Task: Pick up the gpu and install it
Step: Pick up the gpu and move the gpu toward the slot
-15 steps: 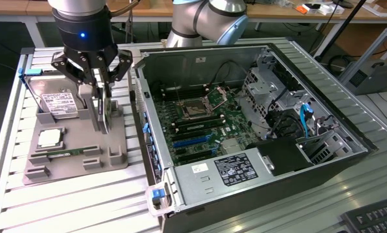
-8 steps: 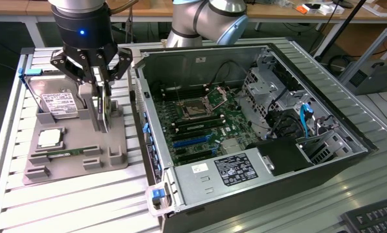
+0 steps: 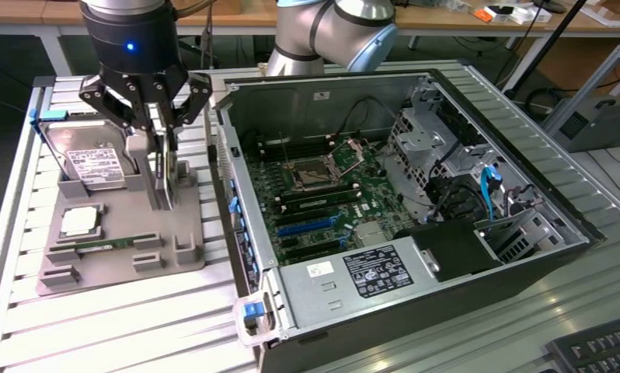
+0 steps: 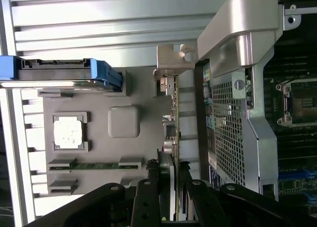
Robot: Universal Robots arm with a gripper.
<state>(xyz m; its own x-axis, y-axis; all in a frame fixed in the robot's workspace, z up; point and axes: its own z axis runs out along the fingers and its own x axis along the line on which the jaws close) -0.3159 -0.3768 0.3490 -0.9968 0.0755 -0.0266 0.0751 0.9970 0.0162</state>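
Arm comes in from the bench's far edge. Wrist sits over the bench side at the exterior view's left, pointing straight down. Gripper vertical, fingers clamped on both faces of the gpu, which hangs edge-on below the fingertips.

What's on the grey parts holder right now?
A hard drive, a processor chip, a memory stick, and the gpu standing on edge, with the gripper shut on it. The gpu's lower edge is hidden, so its seating is unclear.
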